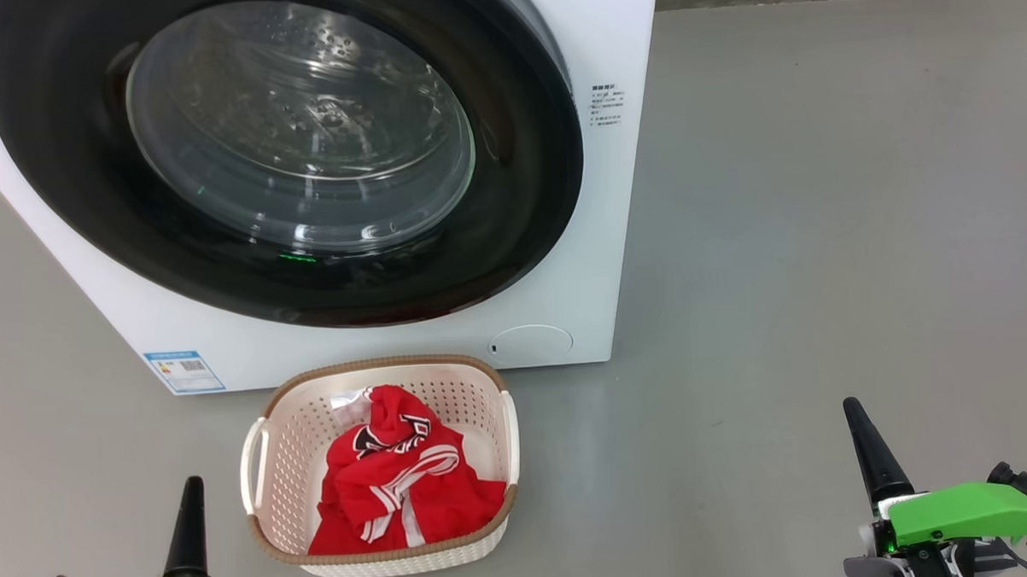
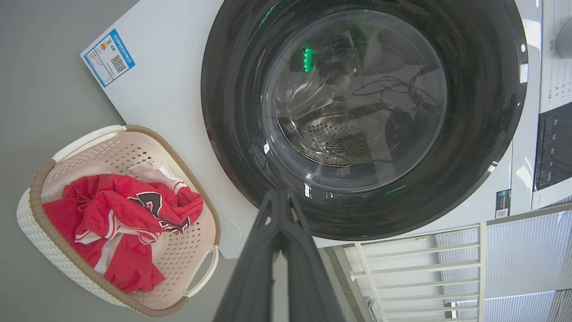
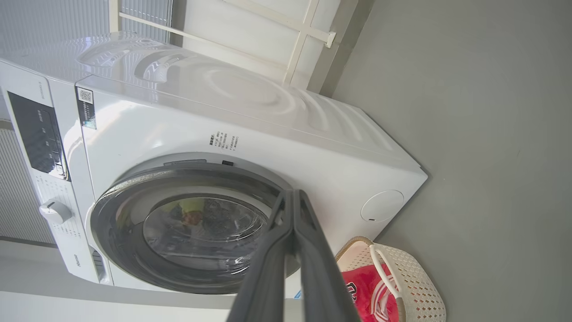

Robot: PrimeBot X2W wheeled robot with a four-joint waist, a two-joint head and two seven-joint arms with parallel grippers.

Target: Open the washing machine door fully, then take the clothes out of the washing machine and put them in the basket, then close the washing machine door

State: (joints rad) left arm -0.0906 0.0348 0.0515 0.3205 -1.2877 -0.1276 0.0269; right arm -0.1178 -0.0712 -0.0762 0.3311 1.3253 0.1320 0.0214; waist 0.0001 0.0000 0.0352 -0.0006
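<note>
Grey floor (image 1: 776,228) carries everything.

Head view: the washing machine (image 1: 621,191) stands toward the floor's far left. Its door (image 1: 536,194) sits flush with the front and appears latched. Just before the machine, under the door, rests the basket (image 1: 379,363), placed there presumably to keep the carry short. Inside it the clothes (image 1: 401,489), a red jersey, lie crumpled. The left gripper (image 1: 192,505) and right gripper (image 1: 860,430) hang low on either side of the basket, touching nothing.

Left wrist view: fingers (image 2: 254,277) pressed together, clenched on nothing. The drum (image 2: 330,138), seen through the door, looks bare.

Right wrist view: likewise clenched and empty, door shut. Judgement: all three steps appear done.
</note>
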